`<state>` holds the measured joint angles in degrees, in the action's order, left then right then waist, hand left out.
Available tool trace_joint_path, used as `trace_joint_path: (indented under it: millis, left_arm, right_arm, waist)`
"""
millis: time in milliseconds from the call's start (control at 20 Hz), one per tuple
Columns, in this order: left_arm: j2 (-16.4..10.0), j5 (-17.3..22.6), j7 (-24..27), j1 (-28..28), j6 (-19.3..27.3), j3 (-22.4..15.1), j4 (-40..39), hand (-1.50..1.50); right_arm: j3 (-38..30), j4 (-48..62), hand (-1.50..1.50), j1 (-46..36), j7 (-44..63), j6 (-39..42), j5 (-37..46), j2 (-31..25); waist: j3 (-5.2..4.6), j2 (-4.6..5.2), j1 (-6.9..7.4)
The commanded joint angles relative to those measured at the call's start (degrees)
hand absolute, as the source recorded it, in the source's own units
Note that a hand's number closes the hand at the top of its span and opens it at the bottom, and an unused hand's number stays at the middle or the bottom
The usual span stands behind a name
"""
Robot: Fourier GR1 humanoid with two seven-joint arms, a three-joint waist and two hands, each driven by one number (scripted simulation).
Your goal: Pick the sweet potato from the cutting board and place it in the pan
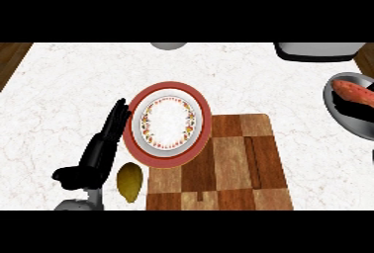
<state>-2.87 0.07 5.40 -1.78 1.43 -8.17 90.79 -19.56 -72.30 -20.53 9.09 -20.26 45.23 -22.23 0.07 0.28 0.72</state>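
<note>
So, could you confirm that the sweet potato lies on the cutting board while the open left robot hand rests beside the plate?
Not quite: the head view shows the sweet potato in the pan at the right edge, not on the cutting board. The open left robot hand does rest beside the plate.

No legible text, label, brand, number or sign anywhere in view. On the plate [169, 121], only a ring of small red and yellow ornaments, not lettering.
</note>
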Motion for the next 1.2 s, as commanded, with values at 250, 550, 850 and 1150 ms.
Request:
trace_joint_path:
  millis: [250, 550, 850, 1150]
  left_arm:
    - [1.55, -0.74, 0.75, -1.25, 0.61, -0.64, -1.14, 0.00]
    - [-0.02, -0.43, 1.50, -0.85, -1.17, -0.13, -0.86, 0.00]
    - [1.65, -1.15, 0.34, -2.31, -0.55, -2.02, 0.25, 0.00]
    - [1.58, -0.77, 0.20, -2.18, -1.08, -1.80, -1.09, 0.00]
  right_arm:
    - [-12.40, 27.82, 1.50, -10.65, -19.28, -13.68, -7.75, -9.01]
    - [-15.92, 44.06, 1.50, -19.00, -27.59, -14.04, -9.89, -16.38]
    - [-12.08, 55.55, -1.50, -16.81, -21.32, -3.02, -5.58, -18.54]
    - [-12.29, 60.31, -1.50, -22.86, -23.21, 10.84, -7.43, -19.82]
  waist:
    - [0.18, 0.52, 1.17]
    - [0.22, 0.88, 2.31]
    - [0.29, 1.69, 3.77]
    - [0.43, 1.69, 4.15]
